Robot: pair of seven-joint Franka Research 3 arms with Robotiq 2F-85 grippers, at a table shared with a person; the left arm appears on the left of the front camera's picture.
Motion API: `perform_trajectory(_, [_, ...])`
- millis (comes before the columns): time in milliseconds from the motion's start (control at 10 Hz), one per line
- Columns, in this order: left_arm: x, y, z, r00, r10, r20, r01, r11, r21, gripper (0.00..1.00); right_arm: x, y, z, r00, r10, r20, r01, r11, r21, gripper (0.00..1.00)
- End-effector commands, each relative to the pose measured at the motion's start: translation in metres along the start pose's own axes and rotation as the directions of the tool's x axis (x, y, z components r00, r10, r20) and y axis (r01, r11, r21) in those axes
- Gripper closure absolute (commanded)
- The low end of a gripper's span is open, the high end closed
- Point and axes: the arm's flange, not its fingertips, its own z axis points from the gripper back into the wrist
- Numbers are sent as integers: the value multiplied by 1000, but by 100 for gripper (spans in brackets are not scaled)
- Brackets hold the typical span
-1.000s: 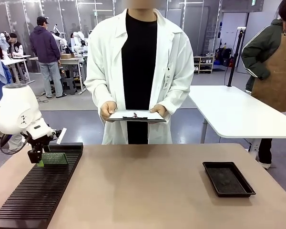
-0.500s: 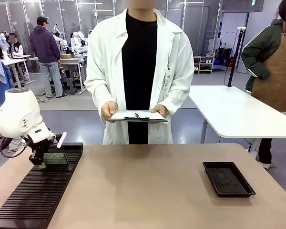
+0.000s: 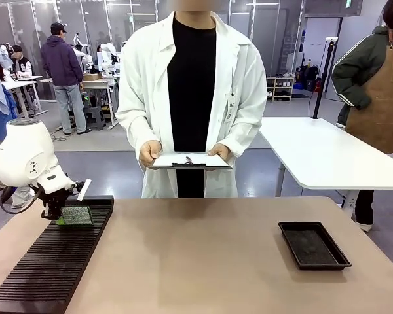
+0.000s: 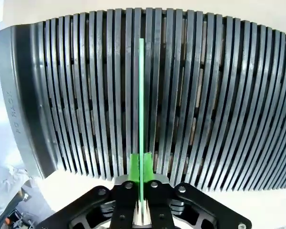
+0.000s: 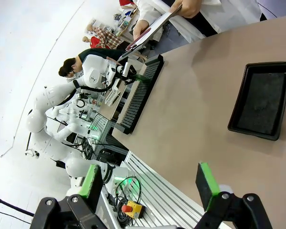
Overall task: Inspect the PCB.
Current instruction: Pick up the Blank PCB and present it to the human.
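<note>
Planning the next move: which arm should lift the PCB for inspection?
Left. The left claw is shut on the PCB at the slotted rack; the right claw is open, empty, far across the table.

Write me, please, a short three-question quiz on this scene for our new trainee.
1. True or false: the left gripper is shut on the thin green rectangular PCB.
2. The right gripper is: A open and empty; B shut and empty; C shut on the PCB.
3. What is the white-coated person holding?
Key: 1 true; 2 A; 3 a white-papered clipboard.
</note>
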Motion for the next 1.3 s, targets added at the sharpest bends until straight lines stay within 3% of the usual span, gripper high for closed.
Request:
perform_trajectory(0, [0,-2,4,998,50,-33,-51,998,-23,100,1,0,0,1000,21,11,-22,1000,10,0])
perform_trajectory(100, [-1,-3,11,997,64,-45,-65,998,-23,100,1,0,0,1000,21,11,-22,1000,10,0])
perform_trajectory(300, [-12,-14,47,992,126,28,-126,992,-2,100,1,0,0,1000,21,11,-22,1000,10,0])
perform_trajectory(500, [-38,-32,83,958,246,147,-228,965,-131,100,1,0,0,1000,21,11,-22,1000,10,0])
perform_trajectory(600, [-56,-42,92,881,340,328,-227,914,-336,100,1,0,0,1000,21,11,-22,1000,10,0])
perform_trajectory(700, [-58,-50,89,783,466,412,-231,833,-502,100,1,0,0,1000,21,11,-22,1000,10,0])
perform_trajectory(800, [-55,-60,86,664,552,505,-200,782,-591,100,1,0,0,1000,21,11,-22,1000,10,0])
perform_trajectory(900, [-47,-66,78,541,671,507,-224,696,-682,100,1,0,0,1000,21,11,-22,1000,10,0])
perform_trajectory(1000, [-35,-70,65,439,811,387,-278,532,-800,100,1,0,0,1000,21,11,-22,1000,10,0])
perform_trajectory(1100, [-27,-68,60,386,873,297,-255,410,-876,100,1,0,0,1000,21,11,-22,1000,10,0])
perform_trajectory(1200, [-19,-64,61,332,909,251,-241,339,-910,100,1,0,0,1000,21,11,-22,1000,10,0])
